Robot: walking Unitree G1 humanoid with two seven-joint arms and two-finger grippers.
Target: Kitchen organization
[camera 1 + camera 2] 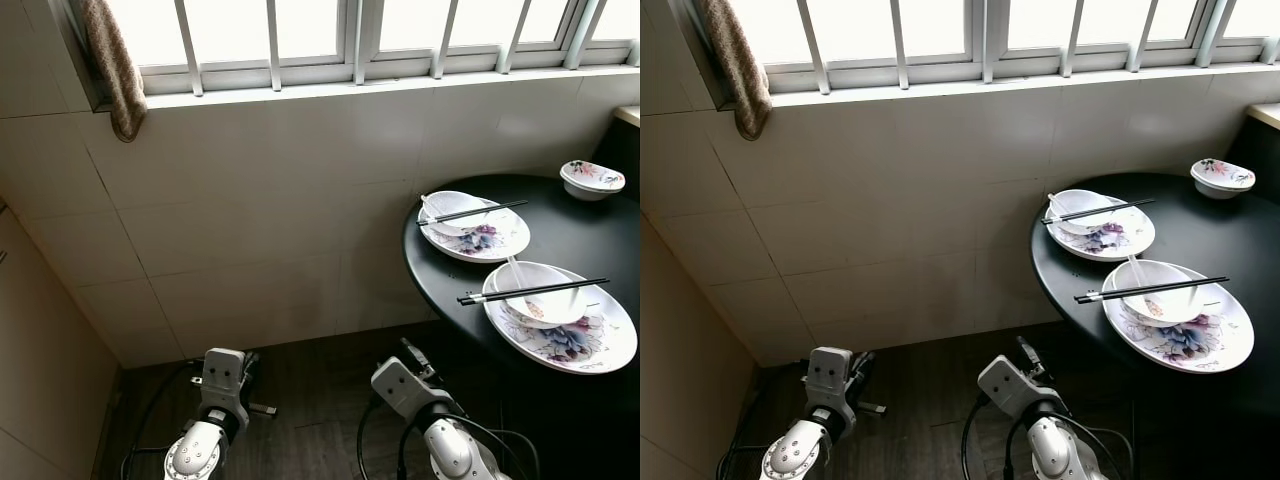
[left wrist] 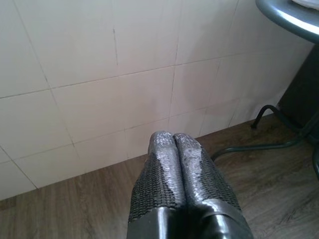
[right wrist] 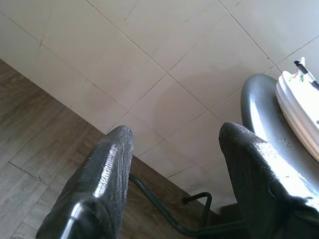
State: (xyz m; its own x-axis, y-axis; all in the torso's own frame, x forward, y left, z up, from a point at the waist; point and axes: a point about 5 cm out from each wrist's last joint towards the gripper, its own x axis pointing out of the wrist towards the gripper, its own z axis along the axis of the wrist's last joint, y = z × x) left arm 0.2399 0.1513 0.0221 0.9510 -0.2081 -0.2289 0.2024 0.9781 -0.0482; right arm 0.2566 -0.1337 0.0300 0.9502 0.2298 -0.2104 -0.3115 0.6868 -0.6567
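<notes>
1. Nearest the head camera, the left gripper (image 2: 174, 164) hangs low over the wood floor (image 1: 300, 400) with its two fingers pressed together and nothing between them.
2. The right gripper (image 3: 174, 164) also hangs low, beside the table's near edge; its fingers stand wide apart and hold nothing.
3. Beyond the grippers rises the tiled wall (image 1: 250, 220), with a barred window (image 1: 350, 30) above it and a cloth (image 1: 115, 70) hanging at the window's left end.
4. The round black table (image 1: 560, 230) stands to the robot's right. At its near edge a flowered plate (image 1: 585, 345) carries a white bowl (image 1: 540, 290) with a spoon in it and black chopsticks (image 1: 530, 291) laid across the rim.
5. Farther along the wall-side edge sits a second plate (image 1: 490, 240) with its own bowl (image 1: 450, 210) and a second pair of chopsticks (image 1: 470, 212). A small flowered bowl (image 1: 592, 178) rests at the table's far edge.
6. The step in hand appears to be the approach: neither arm is yet raised to the tableware.
7. The next move likely calls for turning right toward the table and lifting the open right gripper to the near setting, taking care with the loose chopsticks, which could roll off the rim.
</notes>
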